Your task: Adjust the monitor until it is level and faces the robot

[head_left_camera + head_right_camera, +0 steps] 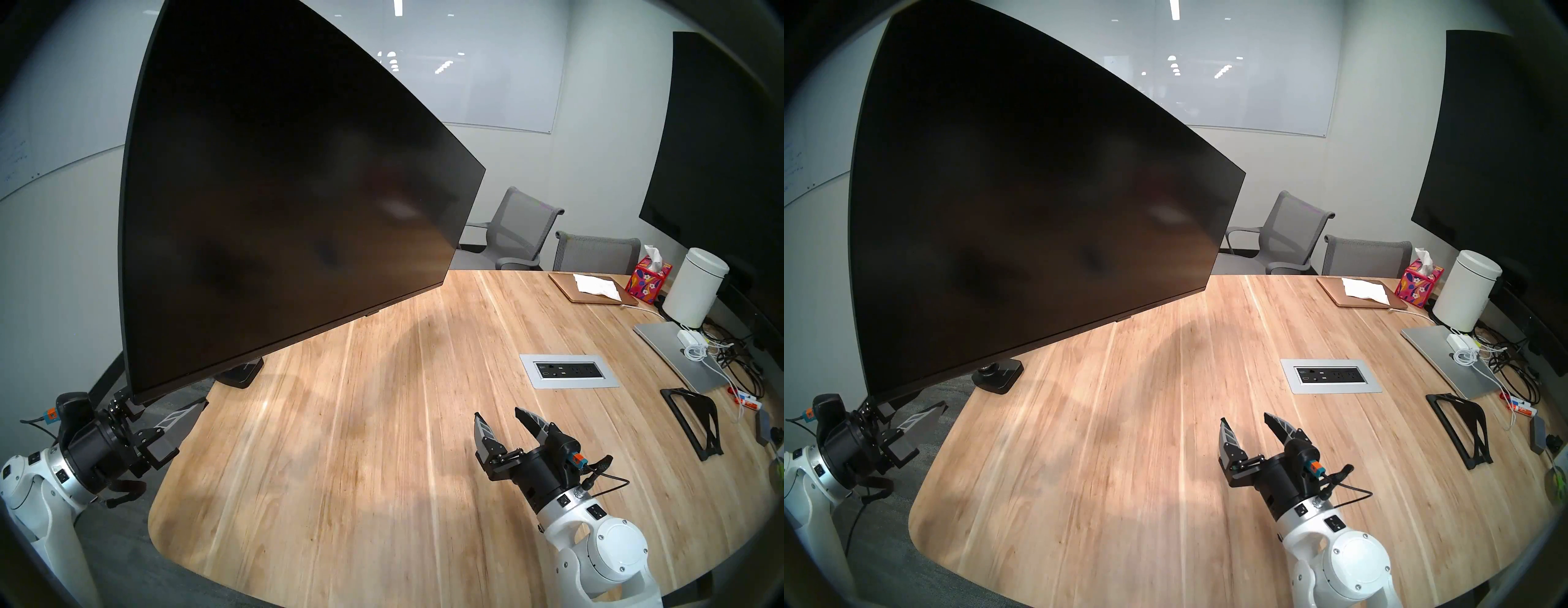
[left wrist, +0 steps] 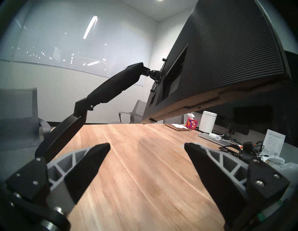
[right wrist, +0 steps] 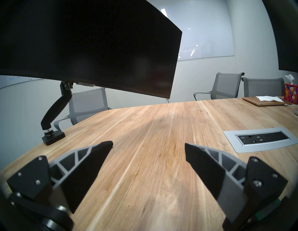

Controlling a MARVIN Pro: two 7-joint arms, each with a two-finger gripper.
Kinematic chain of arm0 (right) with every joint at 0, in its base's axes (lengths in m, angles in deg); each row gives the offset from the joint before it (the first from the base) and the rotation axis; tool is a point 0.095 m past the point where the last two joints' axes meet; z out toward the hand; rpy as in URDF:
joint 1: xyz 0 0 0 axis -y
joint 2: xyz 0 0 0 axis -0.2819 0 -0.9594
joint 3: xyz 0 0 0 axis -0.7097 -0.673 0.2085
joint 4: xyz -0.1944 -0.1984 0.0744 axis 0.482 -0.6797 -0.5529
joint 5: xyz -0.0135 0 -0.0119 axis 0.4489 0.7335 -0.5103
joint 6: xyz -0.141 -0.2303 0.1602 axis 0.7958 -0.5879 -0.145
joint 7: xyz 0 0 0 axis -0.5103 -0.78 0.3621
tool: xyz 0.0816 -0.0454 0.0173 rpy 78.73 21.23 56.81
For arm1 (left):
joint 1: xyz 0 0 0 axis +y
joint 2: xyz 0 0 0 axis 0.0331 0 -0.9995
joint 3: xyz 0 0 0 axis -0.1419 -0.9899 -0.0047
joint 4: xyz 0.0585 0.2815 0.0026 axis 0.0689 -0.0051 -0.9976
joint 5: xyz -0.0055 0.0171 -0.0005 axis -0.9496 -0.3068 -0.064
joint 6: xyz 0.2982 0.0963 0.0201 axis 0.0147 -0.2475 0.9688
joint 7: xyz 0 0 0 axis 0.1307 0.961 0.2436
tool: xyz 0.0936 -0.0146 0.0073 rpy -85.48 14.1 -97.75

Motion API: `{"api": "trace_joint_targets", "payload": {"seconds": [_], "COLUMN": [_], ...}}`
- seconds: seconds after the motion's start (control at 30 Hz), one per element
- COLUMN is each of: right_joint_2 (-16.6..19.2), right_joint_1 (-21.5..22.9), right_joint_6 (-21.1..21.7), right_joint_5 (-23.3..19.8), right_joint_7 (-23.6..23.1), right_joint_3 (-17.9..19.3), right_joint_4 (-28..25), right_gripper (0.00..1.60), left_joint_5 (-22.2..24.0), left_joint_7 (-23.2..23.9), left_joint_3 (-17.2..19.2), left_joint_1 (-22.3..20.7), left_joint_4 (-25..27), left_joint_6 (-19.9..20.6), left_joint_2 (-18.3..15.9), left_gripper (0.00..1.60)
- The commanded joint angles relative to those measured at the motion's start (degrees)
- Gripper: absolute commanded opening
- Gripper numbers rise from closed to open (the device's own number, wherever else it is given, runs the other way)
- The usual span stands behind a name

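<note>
My left gripper (image 2: 147, 146) and right gripper (image 3: 148, 143) both had jaws spread wide, holding and touching nothing. The monitor (image 1: 271, 191) hung tilted above the surface (image 1: 382, 446), its lower corner just above my left gripper.

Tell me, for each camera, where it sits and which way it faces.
Head pair: look down from above the pale wooden table at the tilted wide black monitor; both white arms show.
Left wrist: behind the open left gripper, beside the table, facing the monitor's ribbed back.
Right wrist: behind the open right gripper, low over the table, facing the screen.
All share monitor and table.
</note>
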Motion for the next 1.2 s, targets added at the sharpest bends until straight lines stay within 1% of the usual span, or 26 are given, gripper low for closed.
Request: {"api": "trace_joint_targets", "payload": {"seconds": [0.0,0.03,0.1,0.37,0.53,0.73,0.83,1.0,1.17], "right_joint_2": [0.07,0.06,0.06,0.05,0.04,0.04,0.03,0.02,0.02], "right_joint_1": [0.09,0.09,0.09,0.10,0.09,0.10,0.10,0.11,0.11], "right_joint_6": [-0.03,-0.03,-0.03,-0.05,-0.04,-0.04,-0.05,-0.06,-0.06], "right_joint_5": [0.15,0.16,0.15,0.15,0.16,0.16,0.16,0.16,0.16], "right_joint_7": [0.08,0.08,0.07,0.05,0.05,0.05,0.03,0.02,0.02], "right_joint_3": [0.11,0.11,0.11,0.12,0.12,0.12,0.12,0.13,0.13], "right_joint_4": [-1.07,-1.07,-1.07,-1.05,-1.06,-1.06,-1.05,-1.04,-1.04], "right_gripper": [1.60,1.60,1.60,1.60,1.60,1.60,1.60,1.60,1.60], "left_joint_5": [1.76,2.26,2.48,4.77,5.83,6.99,8.64,10.40,11.50], "left_joint_7": [1.41,2.18,2.49,6.51,8.05,8.93,9.44,9.40,9.39], "left_joint_3": [1.41,1.94,2.26,5.67,7.10,8.50,9.72,10.78,11.00], "left_joint_1": [1.50,1.94,2.17,4.35,4.70,5.29,6.13,7.11,7.80], "left_joint_4": [2.23,2.52,2.76,5.10,5.58,6.31,7.04,7.80,8.12], "left_joint_6": [1.02,2.00,2.28,4.62,6.10,7.15,7.59,7.81,8.06], "left_joint_2": [1.03,0.80,0.77,0.88,0.77,0.77,0.74,0.63,0.26], "left_gripper": [1.60,1.60,1.60,1.60,1.60,1.60,1.60,1.60,1.60]}}
